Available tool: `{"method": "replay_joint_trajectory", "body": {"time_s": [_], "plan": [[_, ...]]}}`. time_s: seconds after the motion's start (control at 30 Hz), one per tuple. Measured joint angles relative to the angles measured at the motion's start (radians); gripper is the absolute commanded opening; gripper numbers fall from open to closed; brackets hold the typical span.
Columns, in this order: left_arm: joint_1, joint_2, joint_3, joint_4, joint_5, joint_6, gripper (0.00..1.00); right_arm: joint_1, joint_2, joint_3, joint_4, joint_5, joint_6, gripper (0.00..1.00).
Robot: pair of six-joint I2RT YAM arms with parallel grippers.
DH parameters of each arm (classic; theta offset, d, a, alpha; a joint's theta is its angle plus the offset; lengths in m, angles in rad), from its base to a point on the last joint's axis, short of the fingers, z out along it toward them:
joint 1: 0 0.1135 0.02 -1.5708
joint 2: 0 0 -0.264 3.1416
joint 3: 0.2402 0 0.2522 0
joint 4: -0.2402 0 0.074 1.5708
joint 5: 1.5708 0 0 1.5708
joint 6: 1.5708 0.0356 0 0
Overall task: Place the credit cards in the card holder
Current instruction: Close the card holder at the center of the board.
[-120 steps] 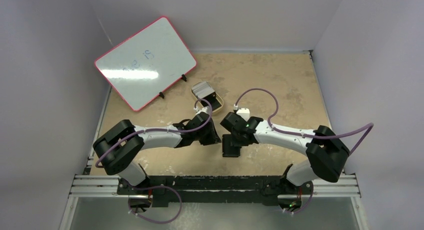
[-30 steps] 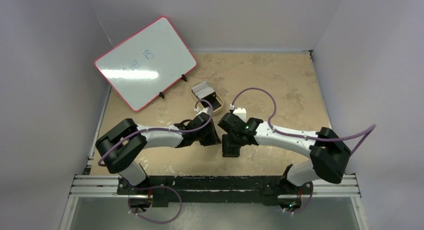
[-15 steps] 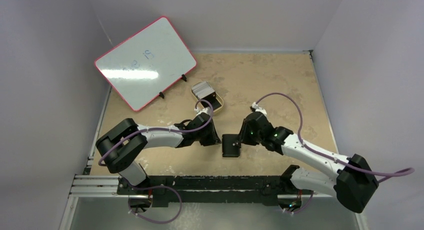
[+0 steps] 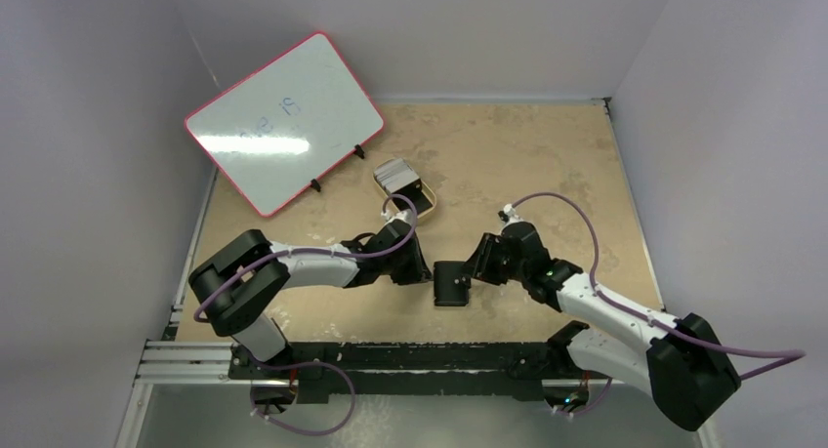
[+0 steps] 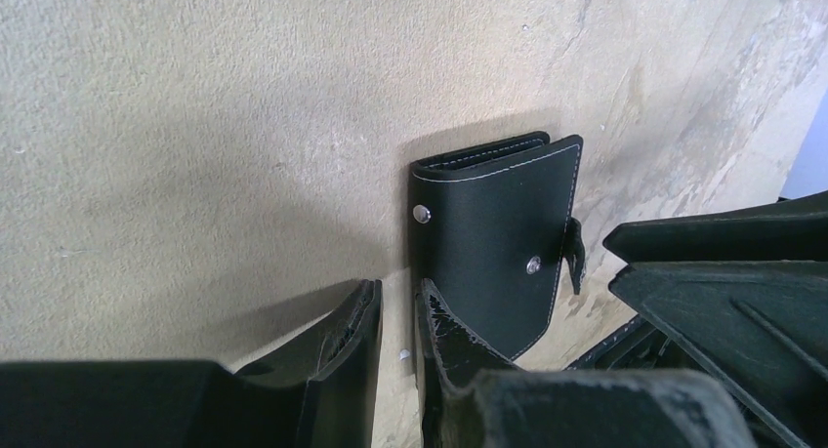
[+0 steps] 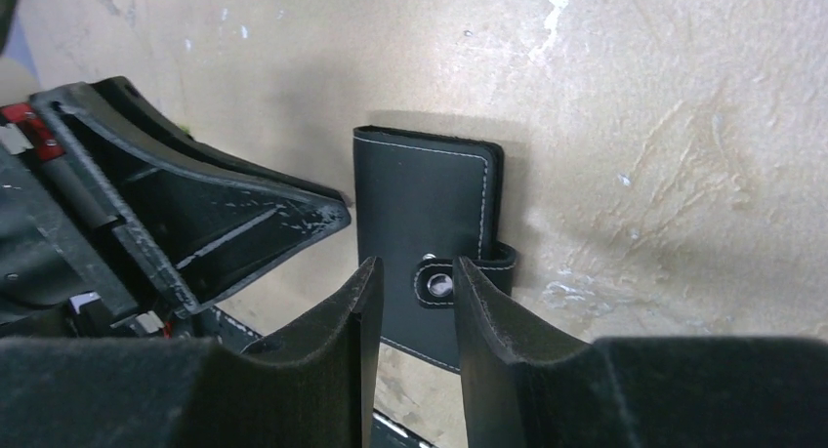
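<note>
My left gripper (image 5: 397, 294) has its 2 fingers almost pressed together, with only a thin slit between them and nothing in it. One fingertip sits at the left edge of the card holder (image 5: 498, 238); I cannot tell whether it touches. My right gripper (image 6: 415, 272) faces it from the other side, fingers a little apart and holding nothing, with the snap tab (image 6: 439, 284) showing through the gap. The card holder lies flat and folded between the 2 grippers, near the middle of the tabletop's near edge. The credit cards (image 4: 394, 172) are stacked well apart from it, toward the far edge, on a tan tin (image 4: 423, 204). A whiteboard (image 4: 283, 121) leans at the far-left corner.
</note>
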Motion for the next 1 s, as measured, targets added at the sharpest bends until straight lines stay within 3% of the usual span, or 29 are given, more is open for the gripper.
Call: {"method": "replay_joint_trajectory", "body": {"time_s": [0.27, 1.0], "plan": [[0.0, 0.016, 0.0, 0.019, 0.011, 0.0, 0.18, -0.021, 0.027, -0.018, 0.071, -0.045, 0.0, 0.34], [0.0, 0.027, 0.0, 0.041, 0.019, -0.001, 0.19, -0.021, 0.048, -0.038, 0.068, -0.04, 0.003, 0.3]]}}
